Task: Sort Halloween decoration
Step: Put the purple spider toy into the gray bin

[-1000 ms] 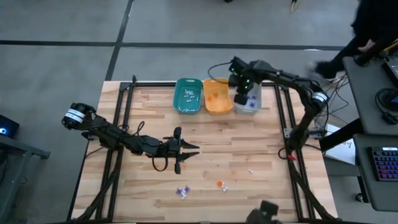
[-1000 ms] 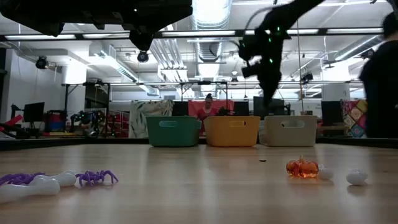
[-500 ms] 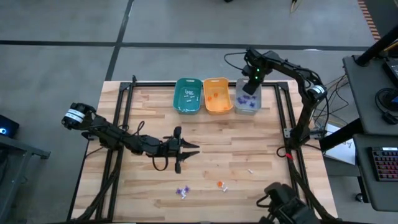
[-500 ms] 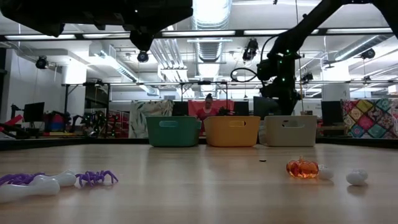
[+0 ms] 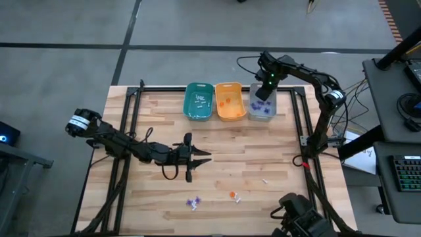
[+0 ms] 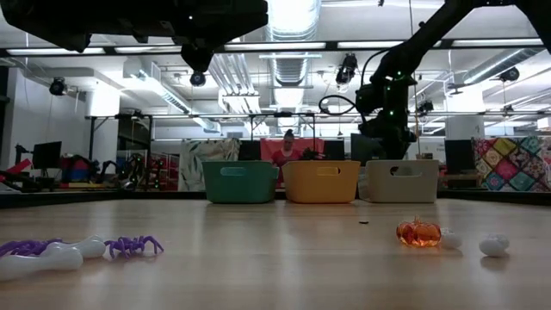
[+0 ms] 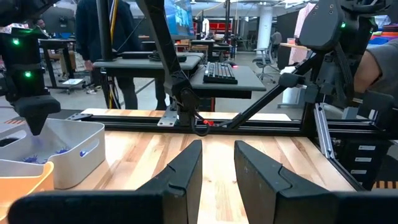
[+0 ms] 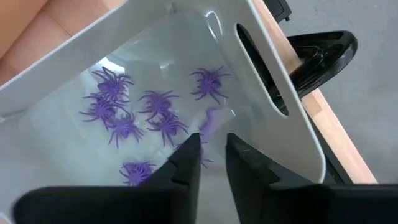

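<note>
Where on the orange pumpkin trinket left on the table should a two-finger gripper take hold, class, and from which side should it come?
Judging by the pictures, grip the orange pumpkin across its round body, coming straight down from above. It sits low on the table, so a sideways approach would likely scrape the wood. A white trinket lies close beside it, so the fingers should close along the line that avoids that neighbour.

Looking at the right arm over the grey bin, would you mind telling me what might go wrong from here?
The right gripper hangs above the grey plastic bin of purple toy spiders, fingers slightly apart; a blurred purple spider seems mid-drop near the bin wall and might bounce out. Withdrawing low could clip the rim. The small white pieces beside the orange pumpkin look easy to misgrasp.
</note>
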You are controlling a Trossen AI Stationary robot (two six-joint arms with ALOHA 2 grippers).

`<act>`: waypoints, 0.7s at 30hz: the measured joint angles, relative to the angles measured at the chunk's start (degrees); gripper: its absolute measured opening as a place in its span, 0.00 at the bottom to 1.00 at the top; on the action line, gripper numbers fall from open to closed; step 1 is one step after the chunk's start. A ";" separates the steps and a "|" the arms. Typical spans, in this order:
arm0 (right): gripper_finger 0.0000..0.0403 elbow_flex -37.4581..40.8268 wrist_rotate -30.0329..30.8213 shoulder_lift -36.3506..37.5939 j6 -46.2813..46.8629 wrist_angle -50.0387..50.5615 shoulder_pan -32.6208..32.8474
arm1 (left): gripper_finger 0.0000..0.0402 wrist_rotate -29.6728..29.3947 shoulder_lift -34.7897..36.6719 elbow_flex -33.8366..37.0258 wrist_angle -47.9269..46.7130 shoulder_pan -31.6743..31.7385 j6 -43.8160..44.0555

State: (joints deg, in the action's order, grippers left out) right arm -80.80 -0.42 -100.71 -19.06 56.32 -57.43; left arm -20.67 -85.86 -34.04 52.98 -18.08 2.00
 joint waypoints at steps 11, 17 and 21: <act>0.31 0.49 0.17 2.23 1.38 0.14 0.15 | 0.19 0.02 0.03 0.02 -4.26 0.02 1.54; 0.29 0.49 0.14 7.18 4.10 0.53 1.42 | 0.19 0.16 0.09 0.02 -13.16 -0.07 8.82; 0.27 0.76 0.01 11.48 6.17 0.37 3.65 | 0.19 0.20 0.09 0.04 -18.64 -0.64 13.38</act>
State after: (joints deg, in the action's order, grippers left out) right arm -80.05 -0.40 -89.22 -12.89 56.69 -53.78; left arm -20.46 -85.78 -34.00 34.34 -18.72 15.38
